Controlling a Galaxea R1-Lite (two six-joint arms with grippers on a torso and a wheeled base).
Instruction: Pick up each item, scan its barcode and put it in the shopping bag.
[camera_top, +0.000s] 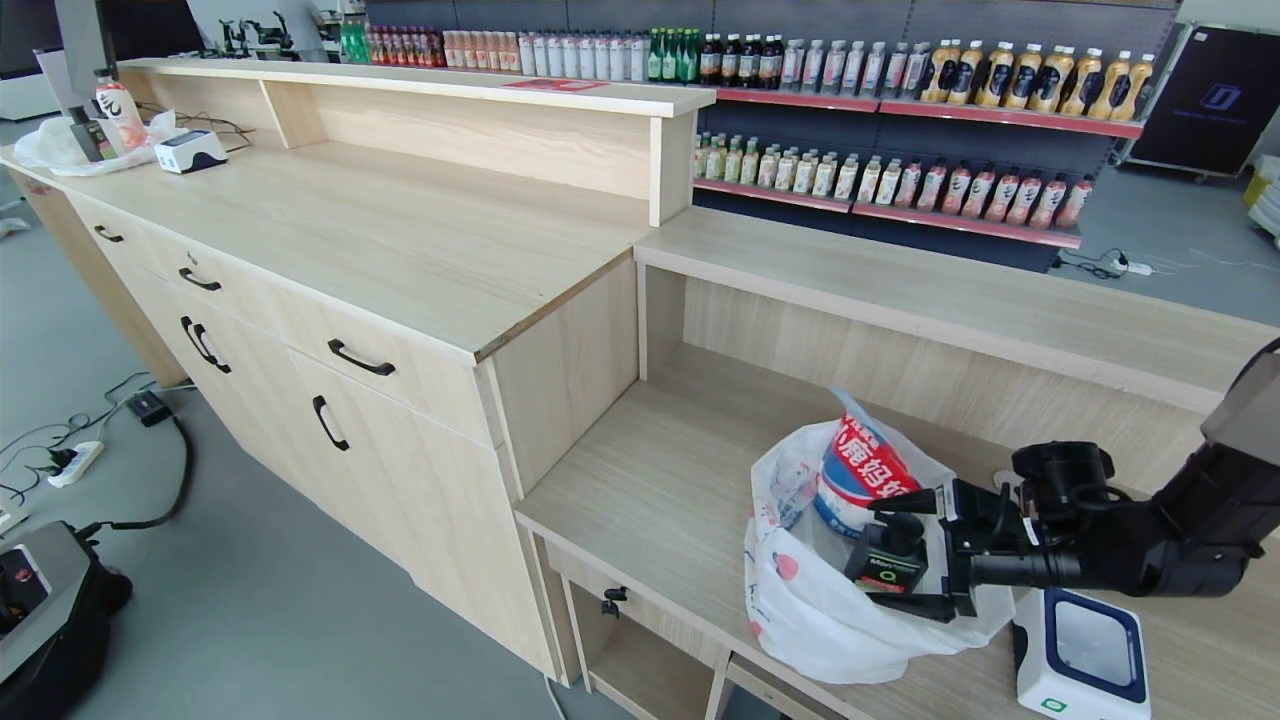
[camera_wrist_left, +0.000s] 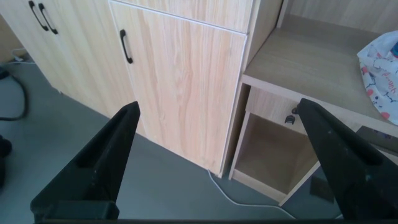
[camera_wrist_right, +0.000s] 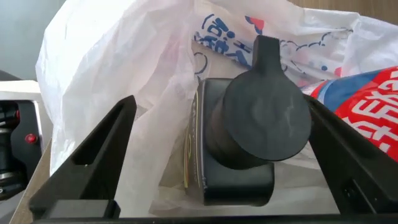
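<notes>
A white plastic shopping bag lies open on the low counter at the right. Inside it stands a dark bottle with a round black cap, next to a red and blue packet. My right gripper is at the bag's mouth, open, one finger on either side of the bottle and a gap on each side in the right wrist view. My left gripper is open with nothing in it, high over the grey floor in front of the cabinet door.
A white barcode scanner with a blue frame stands on the counter just right of the bag. A higher counter runs off to the left, carrying a second scanner and another bag with a bottle. Drink shelves line the back.
</notes>
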